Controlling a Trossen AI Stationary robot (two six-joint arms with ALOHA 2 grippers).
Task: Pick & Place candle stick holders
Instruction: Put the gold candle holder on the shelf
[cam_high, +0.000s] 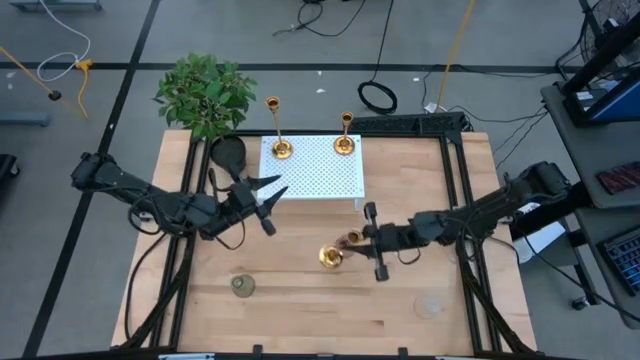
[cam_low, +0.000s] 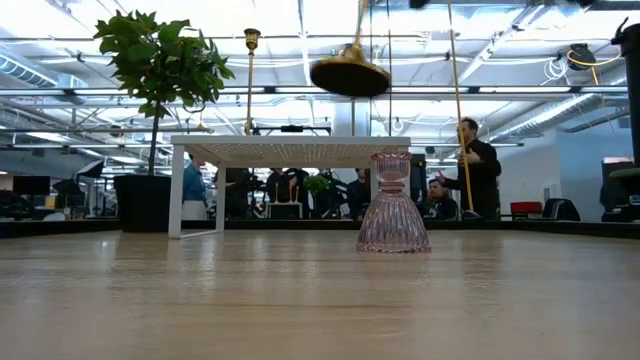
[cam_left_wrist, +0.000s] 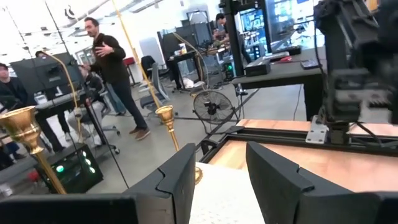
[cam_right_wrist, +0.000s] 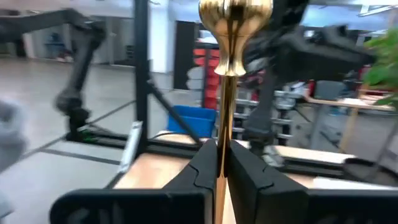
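Observation:
Two gold candlesticks (cam_high: 281, 148) (cam_high: 344, 143) stand by their round bases on a white perforated platform (cam_high: 320, 175); they also show in the left wrist view (cam_left_wrist: 25, 130) (cam_left_wrist: 166, 118). My right gripper (cam_high: 355, 245) is shut on a third gold candlestick (cam_high: 331, 257), whose base (cam_low: 348, 75) hangs in the air. The pink holder (cam_low: 394, 205) stands on the table beside it. The olive-green holder (cam_high: 243, 287) and the clear holder (cam_high: 430, 305) stand near the table's near edge. My left gripper (cam_high: 272, 188) is open and empty at the platform's left near corner. My right gripper pinches the candlestick's slim stem (cam_right_wrist: 222, 155) between its two fingers, below the top cup (cam_right_wrist: 235, 25). The fingers come about level from the table's right side and lie across the stem. The candlestick stands roughly upright, its base lifted clear of the table.
A leafy plant (cam_high: 205, 90) in a dark pot (cam_high: 228, 152) stands at the table's far left, close to my left arm. A black frame (cam_high: 455, 180) runs around the table. People show in the room beyond (cam_low: 475, 165).

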